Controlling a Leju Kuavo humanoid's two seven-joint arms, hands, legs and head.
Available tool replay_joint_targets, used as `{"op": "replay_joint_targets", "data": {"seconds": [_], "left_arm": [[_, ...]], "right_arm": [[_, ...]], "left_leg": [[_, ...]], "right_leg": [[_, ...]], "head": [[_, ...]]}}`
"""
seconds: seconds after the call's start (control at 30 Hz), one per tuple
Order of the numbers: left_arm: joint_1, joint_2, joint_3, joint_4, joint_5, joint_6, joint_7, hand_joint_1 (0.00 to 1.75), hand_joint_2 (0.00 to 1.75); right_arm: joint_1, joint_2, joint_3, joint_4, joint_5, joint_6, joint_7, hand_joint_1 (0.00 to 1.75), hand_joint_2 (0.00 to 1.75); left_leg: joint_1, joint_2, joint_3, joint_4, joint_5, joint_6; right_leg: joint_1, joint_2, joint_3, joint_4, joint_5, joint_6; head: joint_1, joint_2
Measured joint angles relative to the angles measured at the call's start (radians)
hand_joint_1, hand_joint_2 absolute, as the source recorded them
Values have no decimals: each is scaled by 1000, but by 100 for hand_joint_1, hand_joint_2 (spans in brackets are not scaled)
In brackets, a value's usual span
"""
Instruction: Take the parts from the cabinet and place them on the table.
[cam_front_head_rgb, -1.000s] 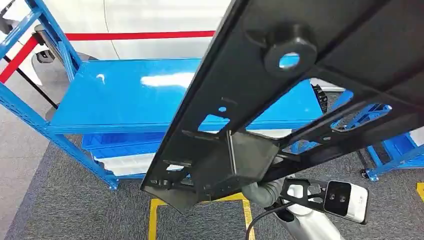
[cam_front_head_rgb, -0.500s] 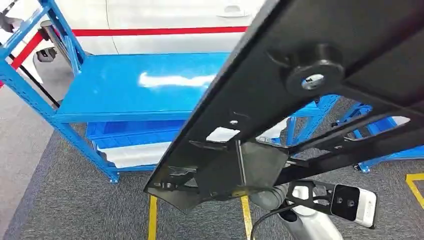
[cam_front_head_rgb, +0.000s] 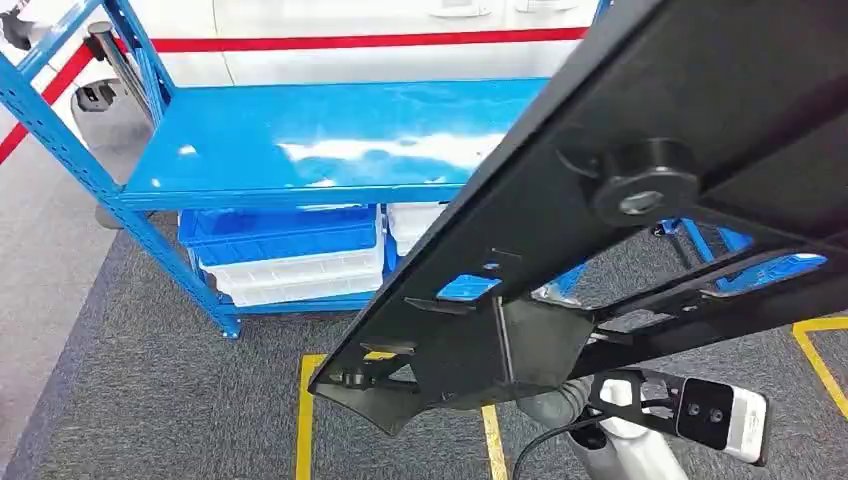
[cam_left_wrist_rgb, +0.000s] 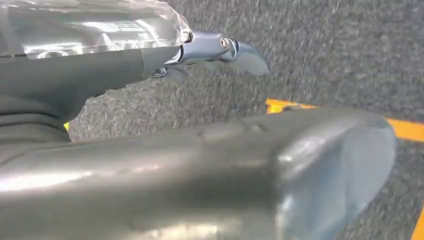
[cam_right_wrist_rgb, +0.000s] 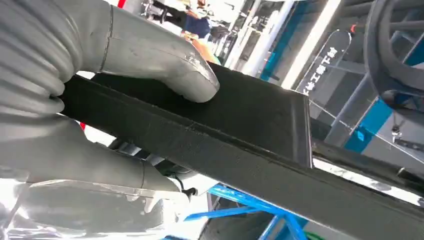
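Observation:
A large black frame part (cam_front_head_rgb: 640, 110), with cut-outs and a round boss, runs from the upper right down to the lower middle of the head view. My right hand (cam_front_head_rgb: 552, 403) grips its lower end from beneath. In the right wrist view, the grey thumb (cam_right_wrist_rgb: 150, 50) presses on the part's flat edge (cam_right_wrist_rgb: 240, 125), and the rest of the hand (cam_right_wrist_rgb: 75, 145) is wrapped under it. My left hand (cam_left_wrist_rgb: 100, 80) hangs over the grey carpet holding nothing, its dark fingers (cam_left_wrist_rgb: 220, 47) held away from the thumb. The blue table (cam_front_head_rgb: 330, 140) stands ahead.
Blue and white bins (cam_front_head_rgb: 285, 240) sit stacked under the table top. Blue rack legs (cam_front_head_rgb: 760, 270) stand at the right. Yellow tape (cam_front_head_rgb: 305, 420) marks the grey carpet near my feet. A red barrier belt runs in front of the white car behind. A barrier post (cam_front_head_rgb: 115, 60) stands at the far left.
The whole picture has shifted, so the camera has moved; the blue table now sits higher in the view, with the bins under it showing. The black part stays in my right hand.

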Motion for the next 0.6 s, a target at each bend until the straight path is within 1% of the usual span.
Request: {"op": "replay_joint_targets", "data": {"seconds": [0.03, 0.07, 0.1, 0.13, 0.17, 0.2, 0.23, 0.27, 0.3, 0.33, 0.37, 0.4, 0.47, 0.5, 0.53, 0.57, 0.6], "left_arm": [[0, -1, 1, 0, -3, 0, 0, 0, 0], [1, -2, 2, 0, -4, -1, 0, 0, 0], [1, -2, 3, 0, -6, -1, 0, 0, 0], [0, -1, 3, 0, -6, -2, 0, 0, 0], [-1, -1, 3, 0, -7, -2, 0, 0, 0], [-1, -2, 3, 0, -8, -2, 0, 0, 0], [0, -2, 3, 0, -9, -2, 0, 0, 0], [0, -2, 3, 0, -9, -2, 0, 0, 0], [-2, -2, 3, 0, -10, 0, 0, 0, 0], [-4, -1, 4, 0, -10, 1, 0, 0, 0], [-7, 0, 5, -1, -8, 1, 2, 0, 0], [-9, 0, 6, -1, -6, 1, 6, 0, 0], [-8, 0, 7, -1, -6, 2, 9, 0, 0], [-5, 0, 9, -1, -6, 3, 10, 0, 0], [-4, -1, 10, -1, -6, 3, 11, 0, 0], [-5, -1, 10, -1, -8, 4, 11, 0, 0], [-5, -1, 10, -1, -8, 4, 11, 0, 0]], "right_arm": [[0, 3, -1, 0, 3, 3, 0, 175, 175], [1, 7, -1, -1, 3, 3, 0, 175, 175], [4, 10, -2, -2, 3, 4, 0, 175, 175], [6, 11, -3, -2, 3, 6, 0, 175, 175], [9, 12, -4, -2, 4, 6, 0, 175, 175], [11, 12, -5, -2, 5, 6, 0, 175, 175], [12, 13, -6, -2, 6, 8, 0, 175, 175], [12, 14, -7, -2, 7, 9, 0, 175, 175], [12, 15, -7, -2, 8, 10, 0, 175, 175], [11, 16, -8, -2, 9, 10, 0, 175, 175], [10, 19, -8, -2, 10, 10, 0, 175, 175], [8, 21, -8, -2, 10, 10, 0, 175, 175], [-3, 23, -8, -2, 10, 6, 0, 175, 175], [-6, 23, -8, -1, 8, 0, 0, 175, 175], [-7, 23, -8, 0, 7, -6, 0, 175, 175], [-10, 23, -8, 1, 5, -7, 0, 175, 175], [-12, 23, -8, 1, 5, -8, 0, 175, 175]], "left_leg": [[1, -2, -14, 18, -38, -3], [5, -2, -32, 74, -108, -6], [6, -2, -51, 149, -171, -10], [6, -2, -66, 230, -219, -14], [6, -2, -73, 291, -235, -17], [6, -2, -68, 325, -226, -19], [6, -2, -44, 319, -189, -19], [6, -2, -4, 278, -146, -17], [6, -2, 56, 202, -118, -13], [6, -3, 126, 109, -129, -6], [-2, -2, 196, 7, -179, 1], [-2, -2, 205, -21, -193, 5], [-8, -3, 196, -22, -183, 15], [-2, -2, 193, -29, -171, 24], [2, 4, 189, -31, -160, 32], [2, 4, 180, -31, -154, 38], [1, 4, 172, -30, -145, 40]], "right_leg": [[2, -4, -13, 1, 12, -9], [2, -3, -31, 1, 26, -16], [3, -3, -46, 1, 39, -17], [5, -3, -62, 2, 51, -17], [6, -4, -77, 4, 62, -17], [6, -4, -94, 7, 73, -16], [7, -5, -113, 12, 84, -14], [7, -4, -132, 17, 90, -12], [7, -3, -149, 22, 100, -8], [7, -3, -159, 28, 108, -5], [13, -2, -166, 34, 113, 1], [12, -5, -162, 34, 122, 7], [7, -7, -161, 28, 137, 19], [11, -7, -163, 29, 143, 27], [5, -2, -173, 44, 122, 30], [5, 1, -191, 88, 80, 31], [3, 3, -224, 172, 24, 35]], "head": [[0, 0], [0, 0], [0, 0], [0, 0], [0, 0], [0, 0], [0, 0], [0, 0], [0, 0], [0, 0], [0, 0], [0, 0], [0, 0], [0, 0], [0, 0], [0, 0], [0, 0]]}}
